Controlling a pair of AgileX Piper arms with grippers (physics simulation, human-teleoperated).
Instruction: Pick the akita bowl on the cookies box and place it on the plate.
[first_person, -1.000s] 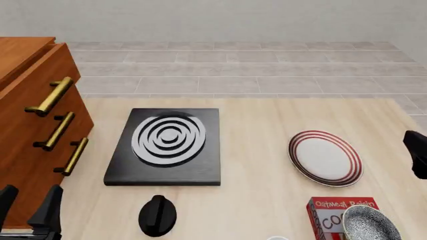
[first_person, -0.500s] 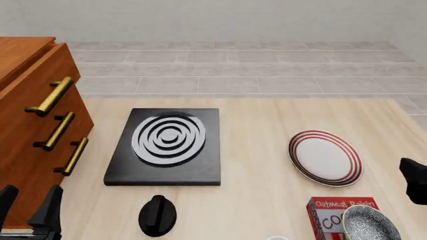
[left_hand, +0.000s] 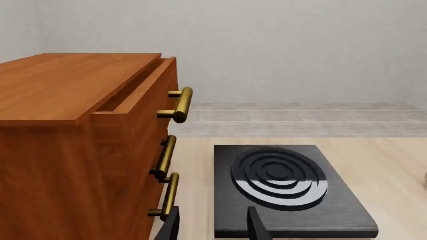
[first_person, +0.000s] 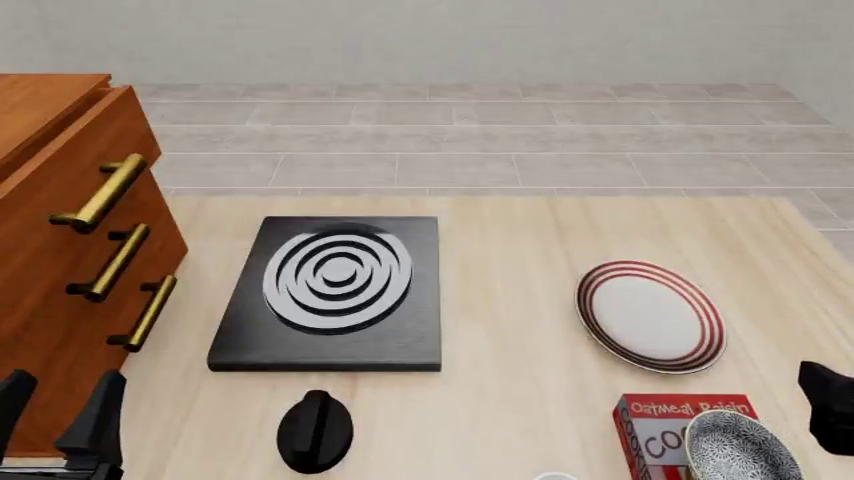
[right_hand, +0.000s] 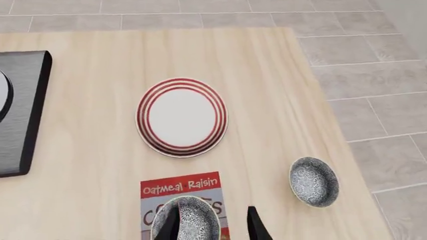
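The akita bowl (first_person: 741, 447) (right_hand: 190, 222), speckled black and white, sits on the red cookies box (first_person: 657, 425) (right_hand: 180, 189) at the near right of the table. The plate (first_person: 650, 316) (right_hand: 181, 116), white with red rings, lies just beyond the box. My right gripper (right_hand: 212, 226) hovers open above the box, with one finger (right_hand: 171, 224) over the bowl and the other beside the box. In the front view only a dark part of the right gripper (first_person: 829, 402) shows at the right edge. My left gripper (first_person: 54, 420) (left_hand: 213, 229) stands open at the near left, holding nothing.
A black stove (first_person: 334, 290) (left_hand: 287, 187) with grey spiral rings lies mid-table, with a black knob-like object (first_person: 315, 430) in front of it. A wooden drawer cabinet (first_person: 67, 250) (left_hand: 80, 140) with brass handles fills the left. A second speckled bowl (right_hand: 313, 181) sits near the table's right edge.
My right gripper has moved toward the near edge of the table, closer to the cookies box and bowl. The left arm and all objects have stayed put.
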